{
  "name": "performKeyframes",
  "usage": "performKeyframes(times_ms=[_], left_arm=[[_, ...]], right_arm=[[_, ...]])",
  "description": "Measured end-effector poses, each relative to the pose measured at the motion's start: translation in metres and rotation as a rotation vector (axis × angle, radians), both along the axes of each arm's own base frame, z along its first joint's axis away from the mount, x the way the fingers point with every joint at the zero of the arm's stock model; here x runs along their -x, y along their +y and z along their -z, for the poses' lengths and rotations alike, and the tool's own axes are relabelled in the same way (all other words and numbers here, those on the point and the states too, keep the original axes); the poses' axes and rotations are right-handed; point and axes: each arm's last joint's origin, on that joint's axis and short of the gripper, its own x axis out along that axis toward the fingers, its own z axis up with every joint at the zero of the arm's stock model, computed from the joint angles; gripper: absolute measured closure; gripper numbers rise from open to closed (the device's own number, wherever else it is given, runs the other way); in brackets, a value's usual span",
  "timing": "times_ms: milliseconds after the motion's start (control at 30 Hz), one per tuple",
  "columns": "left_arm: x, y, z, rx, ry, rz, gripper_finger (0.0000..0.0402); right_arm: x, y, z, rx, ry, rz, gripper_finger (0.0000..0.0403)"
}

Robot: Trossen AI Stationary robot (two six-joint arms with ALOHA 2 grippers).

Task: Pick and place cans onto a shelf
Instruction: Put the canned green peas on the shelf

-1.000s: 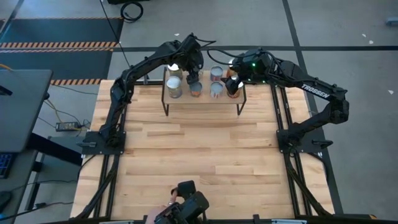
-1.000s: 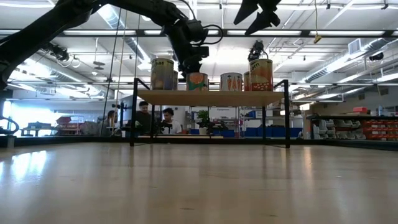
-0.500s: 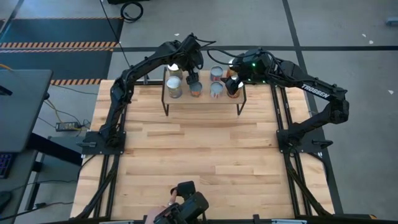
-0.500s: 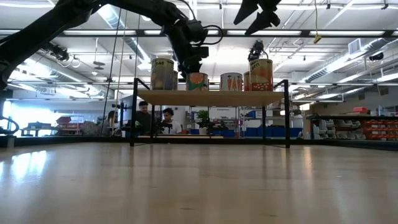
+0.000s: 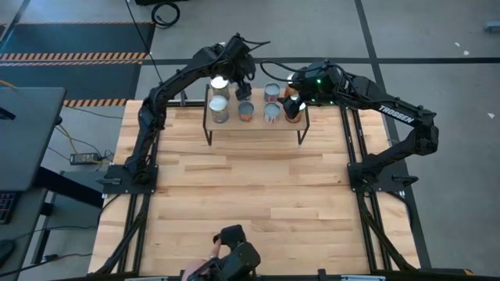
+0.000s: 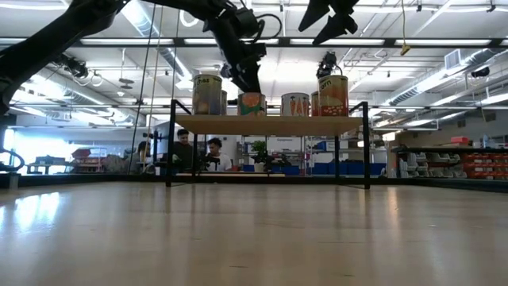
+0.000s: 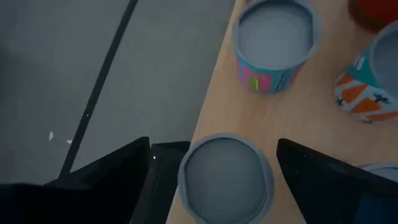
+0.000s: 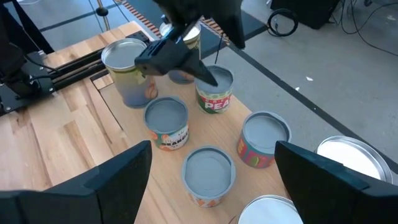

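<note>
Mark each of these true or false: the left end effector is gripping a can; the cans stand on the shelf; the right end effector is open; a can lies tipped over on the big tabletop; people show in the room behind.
1. The left end effector grips a can. False: it is open above the cans, holding nothing.
2. The cans stand upright on the shelf. True.
3. The right end effector is open. True.
4. A can lies tipped over on the big tabletop. False: no can shows there.
5. People show behind the shelf. True.

High view straight down, low view level at tabletop, 2 wrist views close above the shelf (image 5: 254,125), shared by all.
</note>
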Motion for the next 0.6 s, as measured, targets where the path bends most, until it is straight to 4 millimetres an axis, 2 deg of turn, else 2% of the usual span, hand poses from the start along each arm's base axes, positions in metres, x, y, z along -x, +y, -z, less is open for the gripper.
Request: performKeyframes(times_ms=[200, 433, 600], left_arm=[[0.009, 0.004, -0.003, -0.044, 0.049, -0.063, 0.0061], [0.006, 0.006, -0.002, -0.093, 0.064, -0.092, 0.0076], [0.0, 0.011, 0.012, -0.076, 0.089, -0.069, 0.0076]], right_arm=[[0.0, 0.0, 0.0, 0.002, 0.002, -0.001, 0.0055], [0.0, 0.0, 0.0, 0.002, 0.002, -0.001, 0.0055], [0.0, 0.0, 0.0, 0.0, 0.001, 0.0, 0.0055]])
